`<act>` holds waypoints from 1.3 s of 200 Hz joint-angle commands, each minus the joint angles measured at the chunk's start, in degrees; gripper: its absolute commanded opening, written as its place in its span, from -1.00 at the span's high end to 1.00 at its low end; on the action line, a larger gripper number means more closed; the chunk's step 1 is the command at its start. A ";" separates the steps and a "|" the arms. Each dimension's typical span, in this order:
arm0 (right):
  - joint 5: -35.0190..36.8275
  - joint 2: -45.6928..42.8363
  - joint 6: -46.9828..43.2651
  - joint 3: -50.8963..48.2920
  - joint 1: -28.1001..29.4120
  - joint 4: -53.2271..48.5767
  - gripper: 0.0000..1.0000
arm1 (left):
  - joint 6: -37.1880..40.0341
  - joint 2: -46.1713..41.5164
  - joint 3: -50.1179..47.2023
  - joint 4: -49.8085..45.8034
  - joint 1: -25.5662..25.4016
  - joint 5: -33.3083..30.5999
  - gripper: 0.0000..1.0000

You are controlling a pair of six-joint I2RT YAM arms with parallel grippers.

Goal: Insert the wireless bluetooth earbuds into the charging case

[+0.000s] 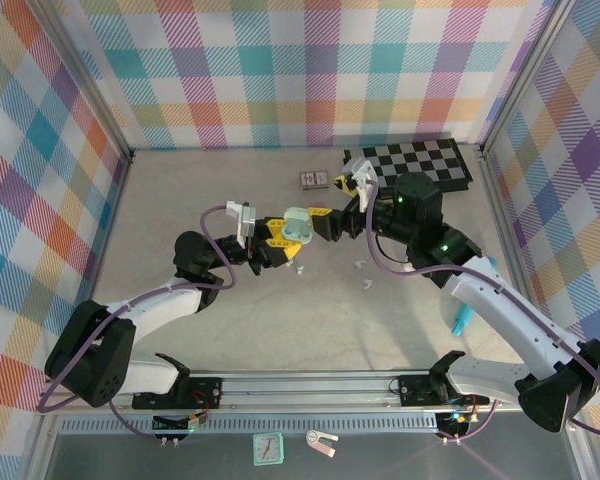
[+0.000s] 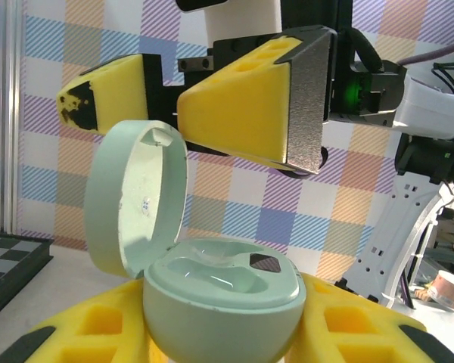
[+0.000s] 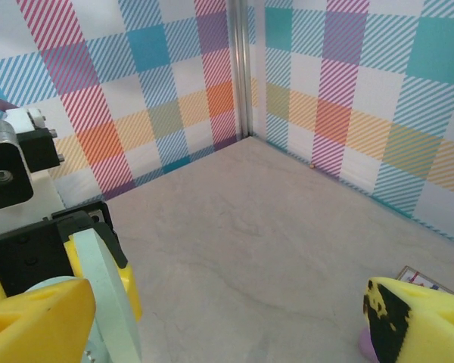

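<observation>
pastel checked walls (image 1: 280, 70), woven-looking, box in a pale table (image 1: 310, 340) with a matt, marbled stone look; two arms (image 1: 150, 310) in smooth white shells with black joints reach from the near rail toward the middle, lilac cables looping beside them; a flat black-and-white chessboard (image 1: 420, 165) lies at the far right by the wall; the left gripper (image 1: 277, 238) is clenched on the charging case (image 2: 219, 302), its blocky yellow foam-like fingers (image 2: 83, 329) pressing both sides of the rounded base; the case is a mint-green pebble of smooth plastic, held above the middle of the table, its round lid (image 2: 136, 200) hinged back and standing nearly upright, the glossy moulded tray inside facing up with a small dark patch at its right edge; whether a bud sits in that tray i cannot tell; the right gripper (image 3: 219, 325) stands released, jaws wide apart, its wedge-shaped yellow fingers (image 2: 242, 113), one scuffed black at the tip, just above the opened case and not touching it; a long teal stick (image 1: 460, 320) lies near the right arm; the earbuds (image 1: 368, 285), tiny glossy white pieces, lie on the bare table near the case, to its right and on the near side, apart from it and from both grippers.
</observation>
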 commanded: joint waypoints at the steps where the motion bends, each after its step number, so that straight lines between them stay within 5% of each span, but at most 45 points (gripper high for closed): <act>1: -3.66 0.04 0.20 0.64 0.07 -0.39 -0.83 | 2.16 -1.43 -0.77 3.63 -0.56 1.10 0.33; 56: -8.41 -4.98 3.81 -3.79 0.00 3.85 -0.87 | 3.54 -1.05 -2.40 3.63 2.77 -0.01 0.33; 129: 3.48 -6.41 27.73 -12.55 -5.79 5.66 -0.80 | 5.31 -2.94 -5.78 3.63 9.69 -2.00 0.33; 183: 0.47 9.21 39.48 -9.34 -10.10 -6.95 -0.72 | 5.89 -4.90 -6.93 3.64 10.19 -3.19 0.33; 215: -5.92 21.28 41.97 -6.07 -8.60 -5.71 -0.47 | 6.09 -6.53 -7.46 3.60 10.19 -3.63 0.34; 260: -3.35 33.32 47.93 -1.35 -4.41 -5.76 -0.09 | 6.00 -8.14 -8.08 3.38 10.19 -3.73 0.34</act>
